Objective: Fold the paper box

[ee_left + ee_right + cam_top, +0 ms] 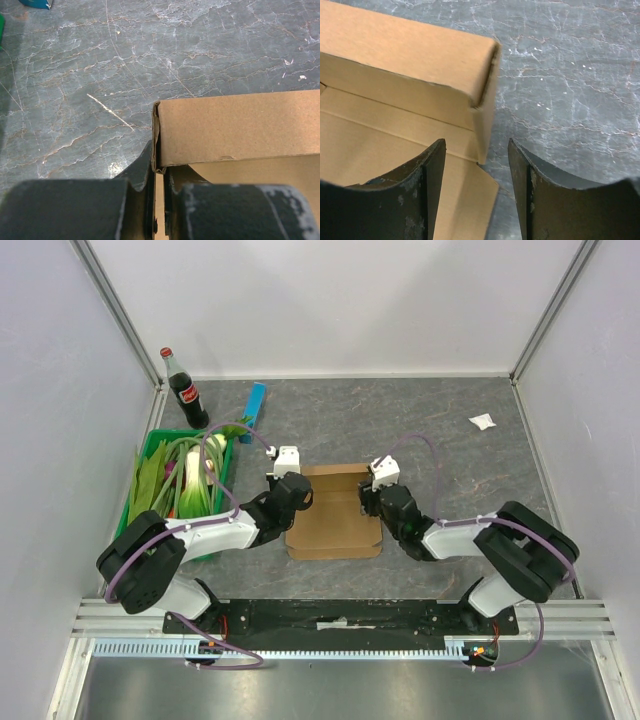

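The paper box (333, 520) is a brown cardboard blank on the grey table between my two arms, its far wall folded upright. My left gripper (297, 492) is at its left edge. In the left wrist view this gripper (159, 167) is shut on the box's upright left side wall, next to the raised far wall (235, 125). My right gripper (368, 498) is at the box's right edge. It stands open in the right wrist view (477, 150), its fingers astride the right side flap just below the folded far-right corner (482, 85). Nothing is gripped there.
A green basket (148, 455) of leafy vegetables sits at the left, with a cola bottle (185, 390) and a slim blue bar (255, 402) behind it. A small white scrap (483, 421) lies at the far right. Walls enclose the table on three sides.
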